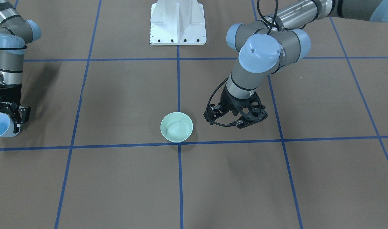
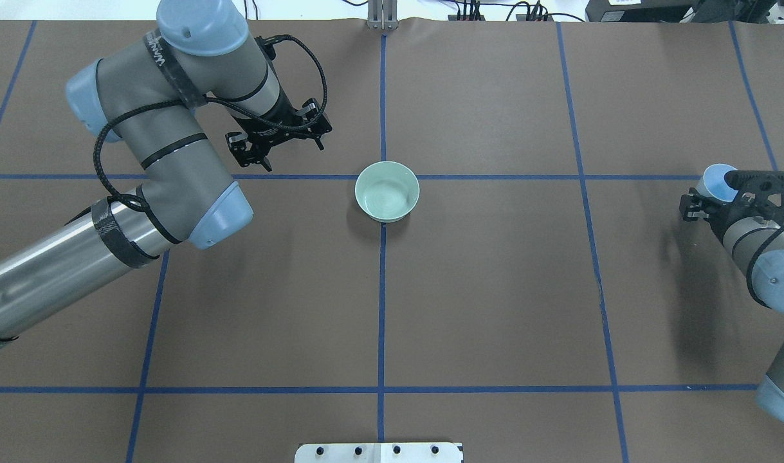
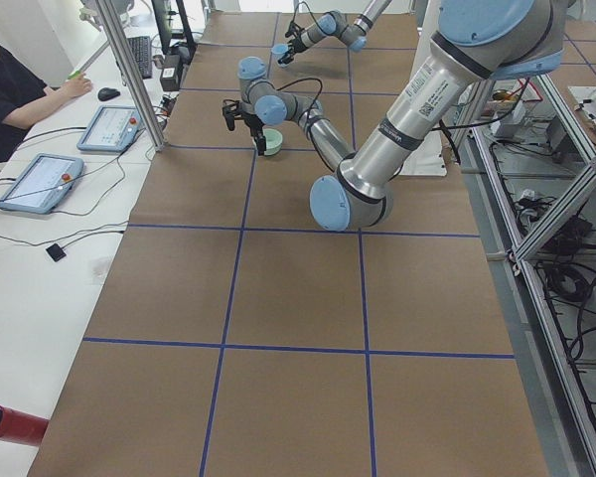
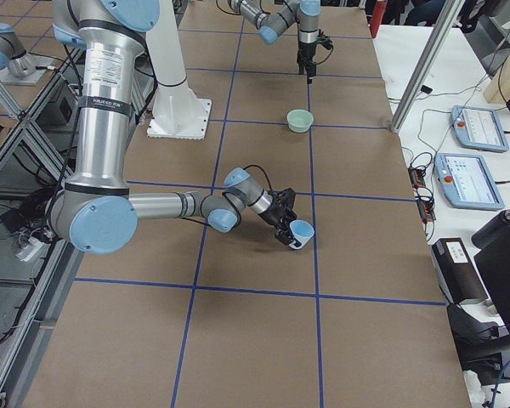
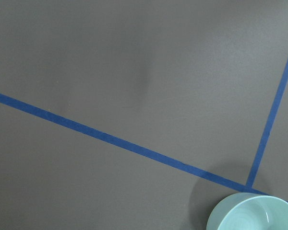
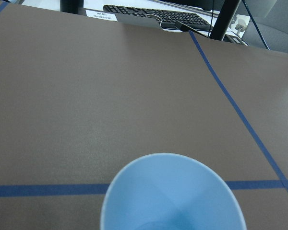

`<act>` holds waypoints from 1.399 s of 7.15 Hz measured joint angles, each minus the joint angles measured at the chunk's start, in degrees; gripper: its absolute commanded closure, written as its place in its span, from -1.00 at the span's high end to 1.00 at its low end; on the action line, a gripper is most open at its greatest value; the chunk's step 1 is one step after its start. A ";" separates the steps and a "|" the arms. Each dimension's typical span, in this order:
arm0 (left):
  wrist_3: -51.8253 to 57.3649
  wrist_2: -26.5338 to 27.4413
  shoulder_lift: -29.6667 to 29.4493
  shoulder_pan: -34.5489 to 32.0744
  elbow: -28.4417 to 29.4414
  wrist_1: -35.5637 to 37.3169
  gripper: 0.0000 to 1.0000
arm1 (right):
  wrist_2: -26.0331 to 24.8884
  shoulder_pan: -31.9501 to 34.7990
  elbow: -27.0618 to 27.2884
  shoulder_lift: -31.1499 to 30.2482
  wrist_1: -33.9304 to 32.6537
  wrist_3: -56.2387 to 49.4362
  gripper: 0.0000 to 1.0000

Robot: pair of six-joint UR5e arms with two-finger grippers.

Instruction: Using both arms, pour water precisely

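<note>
1. The bowl (image 2: 387, 191) stands on the centre tape cross, with bare table (image 2: 494, 289) all round it.
2. On its left, the left gripper (image 1: 246, 121) hangs near the bowl but apart from it, with a strip of bare table between them.
3. The left arm (image 2: 173, 148), elbow and forearm, spans the air over the left squares.
4. To the right, wide bare table runs to the right gripper (image 2: 742, 188), which clasps a cup (image 2: 718, 182) at the right edge, well apart from the bowl.
5. The pedestal (image 2: 379, 453) sits mid-table at the robot's edge, with 1 bare square-row between it and the bowl.
6. A post (image 2: 382, 16) stands at the far edge.
</note>
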 measured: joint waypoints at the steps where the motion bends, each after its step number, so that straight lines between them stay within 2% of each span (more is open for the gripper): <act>1: 0.03 -0.04 0.00 -0.03 -0.11 0.01 1.00 | 2.50 2.01 0.13 0.82 1.09 -2.00 -1.00; 3: 1.66 -0.31 0.87 -0.49 -1.36 -0.06 1.00 | 16.17 11.05 1.42 5.38 2.32 -11.11 -1.00; 5: 9.96 -0.55 6.18 -2.42 -5.31 -0.06 1.00 | 22.82 14.35 2.29 13.00 2.41 -15.08 -1.00; 8: 21.35 -0.88 12.26 -8.36 -6.94 -0.17 1.00 | 34.46 13.19 4.32 23.63 2.54 -26.23 -1.00; 10: 23.05 -0.97 12.85 -9.83 -6.79 -0.08 1.00 | 38.51 8.83 4.45 27.45 1.12 -32.41 -1.00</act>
